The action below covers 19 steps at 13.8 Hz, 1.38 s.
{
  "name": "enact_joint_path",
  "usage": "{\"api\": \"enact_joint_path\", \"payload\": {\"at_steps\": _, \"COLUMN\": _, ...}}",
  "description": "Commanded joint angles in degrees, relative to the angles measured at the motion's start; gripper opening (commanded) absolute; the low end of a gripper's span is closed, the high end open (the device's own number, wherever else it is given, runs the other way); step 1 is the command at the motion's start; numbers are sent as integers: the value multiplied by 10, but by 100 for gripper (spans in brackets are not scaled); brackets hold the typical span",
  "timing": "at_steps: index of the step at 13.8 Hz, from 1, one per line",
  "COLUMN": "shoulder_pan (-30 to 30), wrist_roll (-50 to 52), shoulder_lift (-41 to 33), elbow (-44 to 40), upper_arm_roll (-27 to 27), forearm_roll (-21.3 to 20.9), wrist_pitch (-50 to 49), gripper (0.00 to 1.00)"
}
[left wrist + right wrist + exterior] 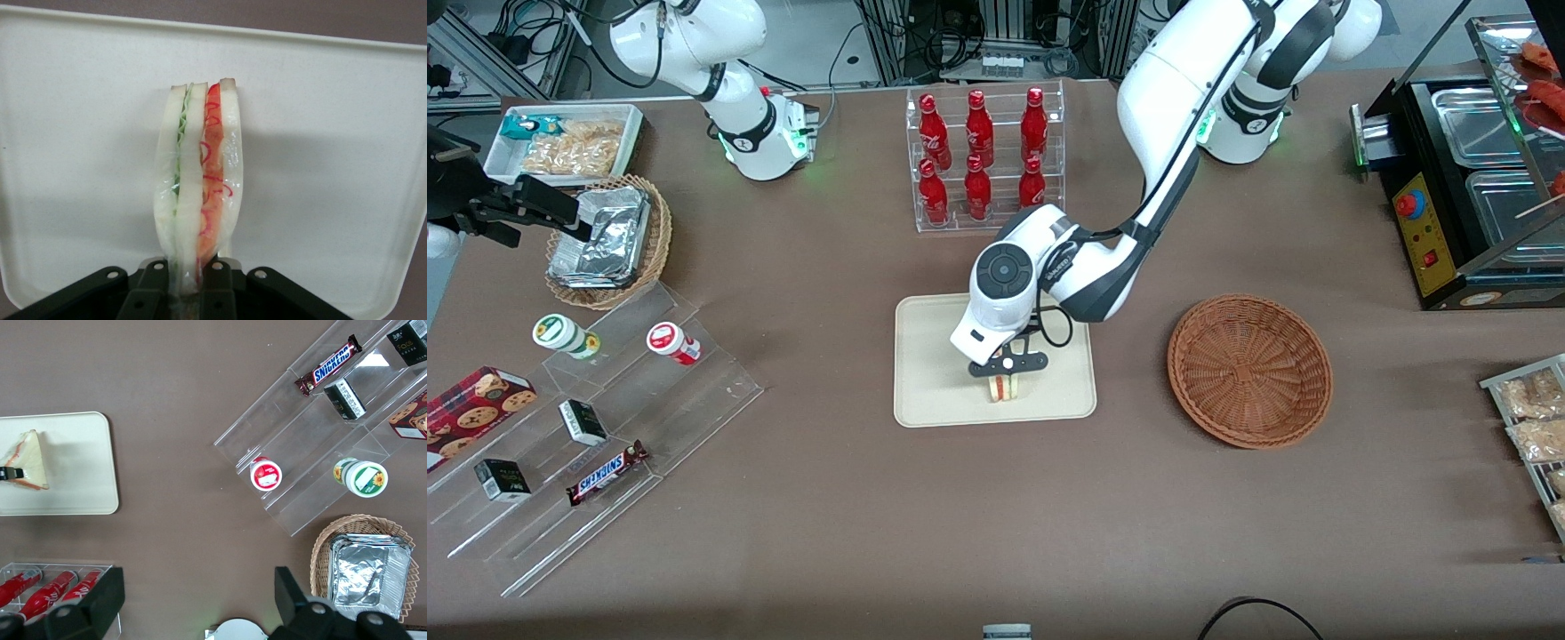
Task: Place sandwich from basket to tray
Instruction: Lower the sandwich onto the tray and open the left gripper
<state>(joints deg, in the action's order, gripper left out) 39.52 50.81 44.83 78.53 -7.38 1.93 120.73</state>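
Currently the sandwich (1005, 388) is being held over the tray (934, 356) by the gripper (1007, 378), whose fingers (217, 283) are being pressed closed against the bread at one corner of the wedge. In the left wrist view the sandwich (200, 187) is being shown on edge, with green filling in one layer and red-orange filling in the other, and the tray (333, 167) is being seen as the pale surface around it. Whether the wedge is touching the tray or hanging just above it cannot be told. In the right wrist view the sandwich (27, 461) is being seen as a triangle within the tray (80, 467) rim, near the edge of the frame.

The basket (1250, 369) is being left sitting on the brown table (996, 516), well apart from the tray and toward the working arm's end, with nothing in it. A clear rack of red bottles (983, 156) is standing farther from the front camera than the tray. Toward the parked arm's end, a lighter wicker basket with foil packets (605, 240) and a clear stepped stand (587, 444) carrying a Snickers bar (607, 472) and small tubs are being seen. A white bin of snack bags (565, 142) is lying farther from the front camera than the foil packets.
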Motion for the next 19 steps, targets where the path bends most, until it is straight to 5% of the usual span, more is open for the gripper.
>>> {"api": "enact_joint_path", "payload": {"at_steps": 1, "shoulder_pan": 15, "wrist_roll": 14, "shoulder_lift": 11, "elbow": -18, "upper_arm_roll": 8, "forearm_roll": -4, "wrist_pitch": 1, "gripper": 15}}
{"api": "enact_joint_path", "payload": {"at_steps": 2, "shoulder_pan": 15, "wrist_roll": 13, "shoulder_lift": 11, "elbow": -17, "upper_arm_roll": 8, "forearm_roll": -4, "wrist_pitch": 1, "gripper": 37}}
{"api": "enact_joint_path", "payload": {"at_steps": 3, "shoulder_pan": 15, "wrist_roll": 14, "shoulder_lift": 10, "elbow": -17, "upper_arm_roll": 8, "forearm_roll": -3, "wrist_pitch": 1, "gripper": 99}}
{"api": "enact_joint_path", "payload": {"at_steps": 9, "shoulder_pan": 9, "wrist_roll": 7, "shoulder_lift": -32, "elbow": -16, "upper_arm_roll": 10, "forearm_roll": -5, "wrist_pitch": -19, "gripper": 100}}
{"api": "enact_joint_path", "payload": {"at_steps": 15, "shoulder_pan": 5, "wrist_roll": -4, "shoulder_lift": -93, "elbow": -15, "upper_arm_roll": 46, "forearm_roll": -4, "wrist_pitch": -135, "gripper": 100}}
{"api": "enact_joint_path", "payload": {"at_steps": 19, "shoulder_pan": -49, "wrist_roll": -48, "shoulder_lift": -124, "elbow": -12, "upper_arm_roll": 50, "forearm_roll": -4, "wrist_pitch": -239, "gripper": 100}}
